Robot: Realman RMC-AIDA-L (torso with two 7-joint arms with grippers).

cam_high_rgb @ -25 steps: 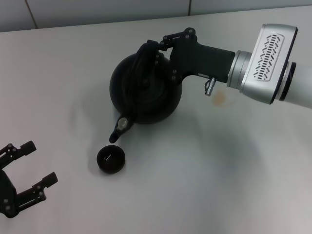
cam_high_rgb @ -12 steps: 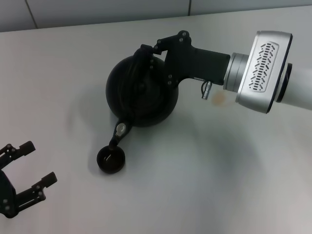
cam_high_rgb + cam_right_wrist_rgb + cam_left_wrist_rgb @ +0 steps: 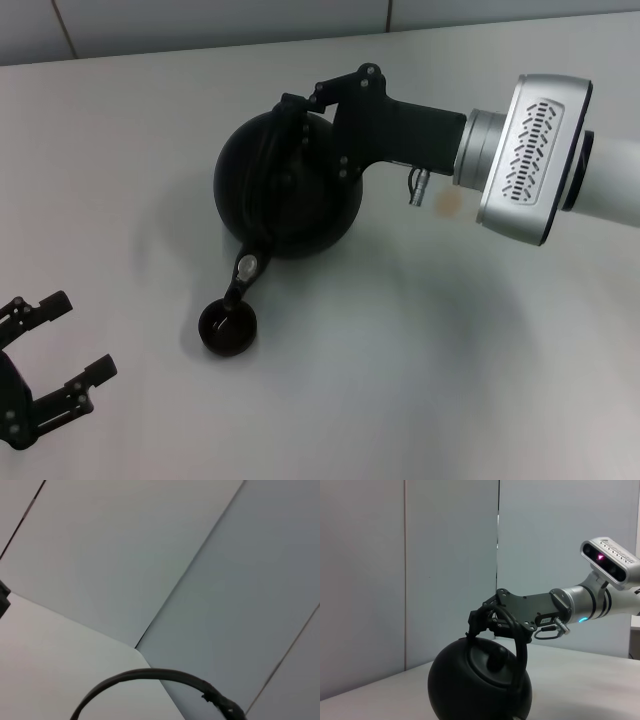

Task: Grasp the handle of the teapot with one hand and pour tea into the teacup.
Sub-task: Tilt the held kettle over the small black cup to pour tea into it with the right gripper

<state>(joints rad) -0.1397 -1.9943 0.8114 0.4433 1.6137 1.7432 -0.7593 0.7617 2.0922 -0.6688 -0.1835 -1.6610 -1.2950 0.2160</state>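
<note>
The matte-black teapot [image 3: 285, 190] hangs tilted above the white table, its spout [image 3: 243, 275] pointing down over the tiny black teacup [image 3: 228, 328]. My right gripper [image 3: 300, 115] is shut on the teapot's arched handle [image 3: 285, 130] at its rear end. The left wrist view shows the teapot [image 3: 475, 690] from the side, with the right gripper [image 3: 492, 611] clamped on the handle [image 3: 512, 635]. My left gripper [image 3: 50, 370] is open and empty at the near left, apart from the cup. The right wrist view shows only wall, table, the teapot's black handle and a black gripper tip at the left edge.
The white table [image 3: 400, 380] spreads around the pot and cup. A small tan stain [image 3: 450, 203] lies on it under the right arm. Grey wall panels [image 3: 445, 570] stand behind the table's far edge.
The right gripper has tipped the teapot further and shifted it slightly left; the spout tip has come down from beside the cup to over its rim. The left gripper has not moved.
</note>
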